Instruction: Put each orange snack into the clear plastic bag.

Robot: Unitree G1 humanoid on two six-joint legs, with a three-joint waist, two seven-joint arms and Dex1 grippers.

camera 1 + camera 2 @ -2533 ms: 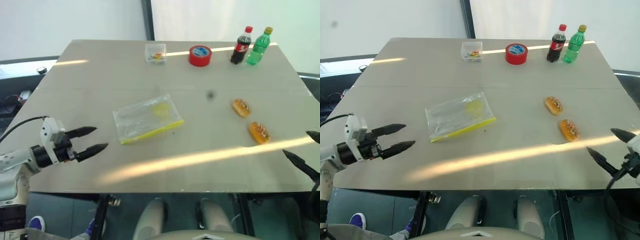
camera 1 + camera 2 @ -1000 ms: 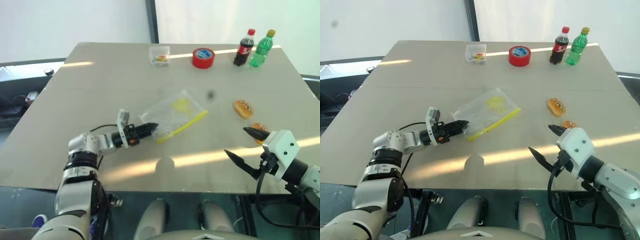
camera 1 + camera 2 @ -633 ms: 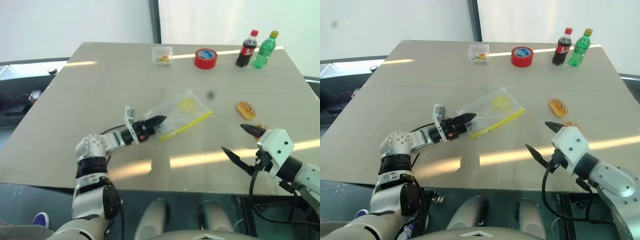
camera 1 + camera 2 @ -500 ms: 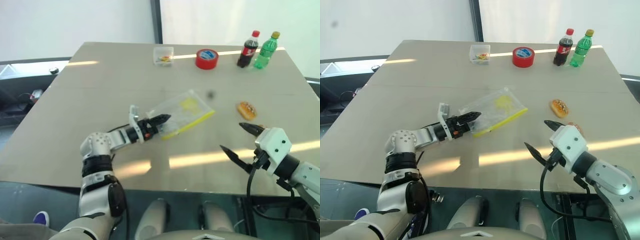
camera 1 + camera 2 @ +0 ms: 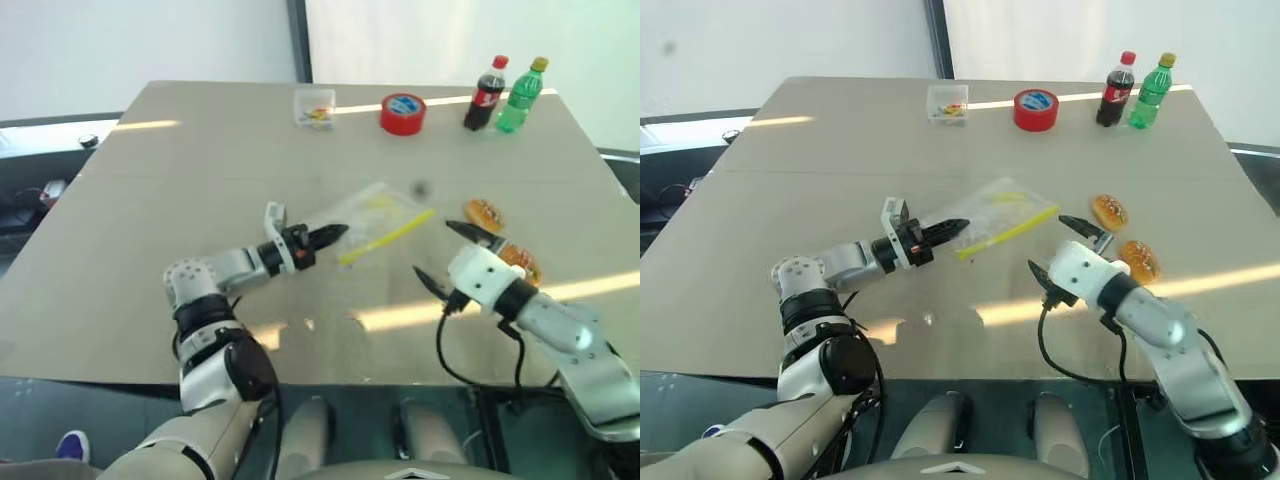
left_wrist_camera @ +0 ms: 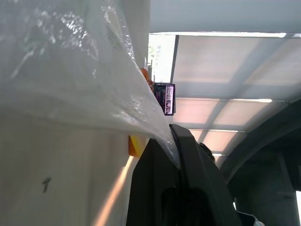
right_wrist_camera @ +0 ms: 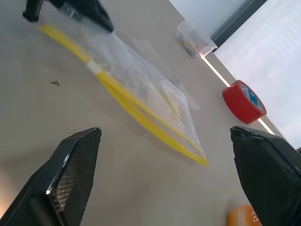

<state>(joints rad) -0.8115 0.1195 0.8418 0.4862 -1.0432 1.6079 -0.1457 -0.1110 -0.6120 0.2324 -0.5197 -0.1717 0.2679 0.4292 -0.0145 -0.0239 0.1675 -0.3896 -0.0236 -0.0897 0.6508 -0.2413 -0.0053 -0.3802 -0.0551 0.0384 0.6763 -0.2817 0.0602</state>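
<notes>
The left gripper (image 5: 330, 236) is pinching a corner of the clear plastic bag (image 5: 385, 218) and holding it off the table (image 5: 200, 160). The right gripper (image 5: 446, 254) is hovering spread wide beside two orange snacks (image 5: 485, 213) (image 5: 522, 262).

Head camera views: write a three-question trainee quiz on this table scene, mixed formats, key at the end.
1. True or false: the left gripper is shut on a corner of the clear plastic bag with the yellow strip.
2. Multiple choice: the right gripper is (A) open and holding nothing, (B) shut on an orange snack, (C) shut on the red tape roll.
3. How many oval orange snacks lie on the grey table, outside the bag?

Key:
1. True.
2. A.
3. Two: the farther snack and the nearer snack, both just beyond the right gripper.
</notes>
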